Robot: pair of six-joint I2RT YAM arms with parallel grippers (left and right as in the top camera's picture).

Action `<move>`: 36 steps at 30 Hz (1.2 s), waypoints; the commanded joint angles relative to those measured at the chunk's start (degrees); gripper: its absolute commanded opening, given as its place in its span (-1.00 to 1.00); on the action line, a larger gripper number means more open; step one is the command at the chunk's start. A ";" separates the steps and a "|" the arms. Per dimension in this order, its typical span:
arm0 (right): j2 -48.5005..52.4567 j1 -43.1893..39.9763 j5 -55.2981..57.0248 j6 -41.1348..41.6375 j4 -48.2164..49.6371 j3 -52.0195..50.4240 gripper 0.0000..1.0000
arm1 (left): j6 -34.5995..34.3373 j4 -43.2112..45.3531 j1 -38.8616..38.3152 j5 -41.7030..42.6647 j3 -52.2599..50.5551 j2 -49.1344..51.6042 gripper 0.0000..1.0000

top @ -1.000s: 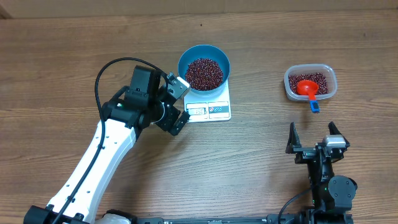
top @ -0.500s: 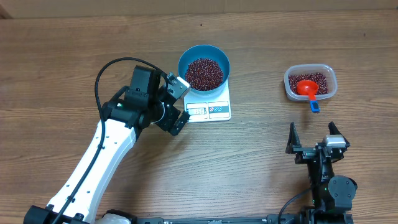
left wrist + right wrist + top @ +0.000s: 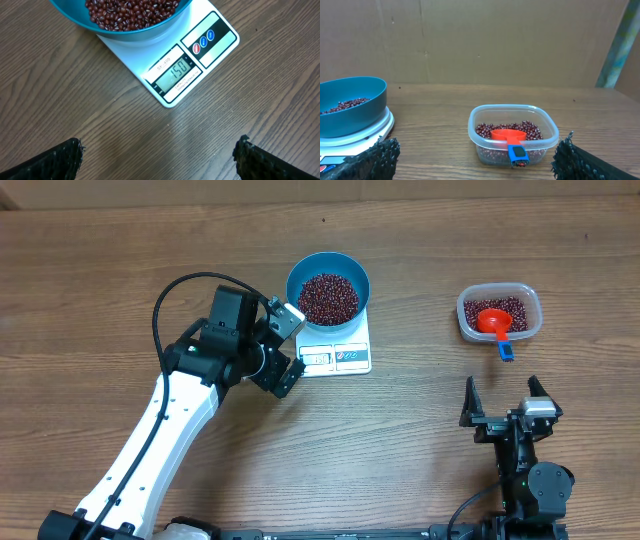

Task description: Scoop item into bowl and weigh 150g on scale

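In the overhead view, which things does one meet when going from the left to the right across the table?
From the left: left gripper → blue bowl → clear tub. The scale lies under the bowl, and the right gripper lines up with the tub, so both are left out.

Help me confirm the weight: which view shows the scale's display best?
Left wrist: the display sits close up, digits reading 150. Overhead shows it only as a tiny pale window, unreadable. Right wrist catches the scale edge-on under the bowl, no display.
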 commanded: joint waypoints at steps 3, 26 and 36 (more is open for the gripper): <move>-0.46 0.22 -0.11 -0.07 0.17 -0.61 1.00 | -0.57 0.09 0.28 0.24 -0.09 -1.16 0.99; -0.46 0.22 -0.11 -0.07 0.17 -0.61 1.00 | -0.81 -0.68 0.31 1.20 -0.13 -2.75 0.88; -0.46 0.22 -0.09 -0.04 0.17 -0.61 1.00 | -0.46 3.39 1.86 -6.56 -1.25 -22.25 0.99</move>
